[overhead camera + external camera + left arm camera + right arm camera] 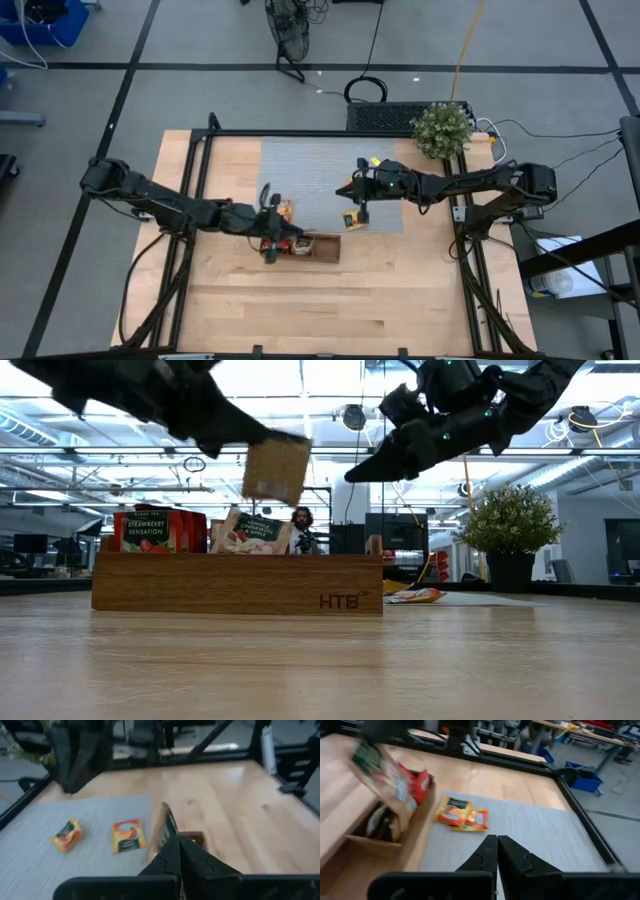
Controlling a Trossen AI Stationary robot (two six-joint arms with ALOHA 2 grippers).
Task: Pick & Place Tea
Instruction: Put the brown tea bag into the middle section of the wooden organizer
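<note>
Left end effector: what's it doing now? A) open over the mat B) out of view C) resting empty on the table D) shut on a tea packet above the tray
D: the left end effector pinches a pale tea packet, held in the air above the wooden tray.

Pale tea packet (276,470) above wooden tray (237,582)

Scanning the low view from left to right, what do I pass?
Red tea packets standing in the wooden tray → pale packet held by the left gripper → right gripper → orange packet on the mat → potted plant.
</note>
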